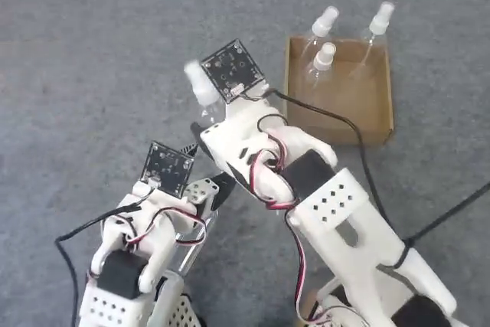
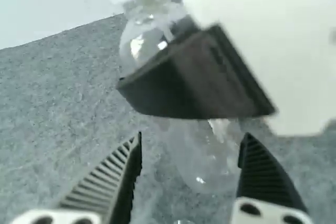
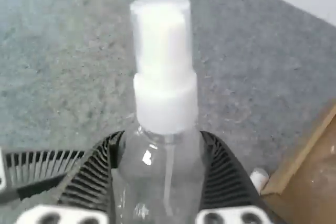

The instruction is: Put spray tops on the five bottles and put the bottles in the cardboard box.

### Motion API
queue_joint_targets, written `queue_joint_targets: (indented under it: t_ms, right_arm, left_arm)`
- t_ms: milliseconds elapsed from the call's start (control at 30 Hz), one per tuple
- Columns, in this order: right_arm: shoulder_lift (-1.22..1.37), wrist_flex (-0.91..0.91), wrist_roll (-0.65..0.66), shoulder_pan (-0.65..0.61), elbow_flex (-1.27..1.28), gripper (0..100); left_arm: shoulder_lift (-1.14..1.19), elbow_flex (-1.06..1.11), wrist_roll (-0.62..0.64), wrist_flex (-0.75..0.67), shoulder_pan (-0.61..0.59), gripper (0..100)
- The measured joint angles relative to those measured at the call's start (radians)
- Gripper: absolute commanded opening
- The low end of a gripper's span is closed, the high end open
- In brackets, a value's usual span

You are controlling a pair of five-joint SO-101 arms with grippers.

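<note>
The right gripper [image 3: 160, 148] is closest. Its two black ribbed fingers [image 3: 92, 179] press on both sides of a clear bottle [image 3: 157, 177], so it holds the bottle tight. The bottle has a white spray top [image 3: 163, 77] on it, with a clear cap over the top. In the high view the bottle leans a little, with its top pointing away from the arms. I cannot tell if its bottom touches the table [image 1: 92, 74].

The left gripper [image 2: 191, 142] is just beside the right one, on the side away from the box. It is open wide. In the left wrist view the lower part of the same bottle sits in the gap past its two black fingers [image 2: 118, 182].

The cardboard box [image 1: 379, 132] is on the grey table, near the right gripper. Three more bottles [image 1: 315, 67] with white spray tops stand in the box at its far side. Two tops poke up past the far wall. The held bottle is outside the box.
</note>
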Motion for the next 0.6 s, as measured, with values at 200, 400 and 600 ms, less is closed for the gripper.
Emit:
queue_joint_targets:
  t_ms: [200, 400, 600]
  right_arm:
    - [-0.054, 0.071, 0.000, 0.009, 0.000, 0.6]
    - [-0.066, 0.071, 0.000, 0.092, 0.000, 0.6]
    - [-0.066, 0.080, 0.071, 0.298, -0.011, 0.6]
  left_arm:
    - [0.000, 0.000, -0.003, 0.000, 0.000, 27]
    - [0.000, 0.000, -0.005, 0.000, -0.002, 27]
    - [0.000, 0.000, -0.005, 0.000, -0.002, 27]
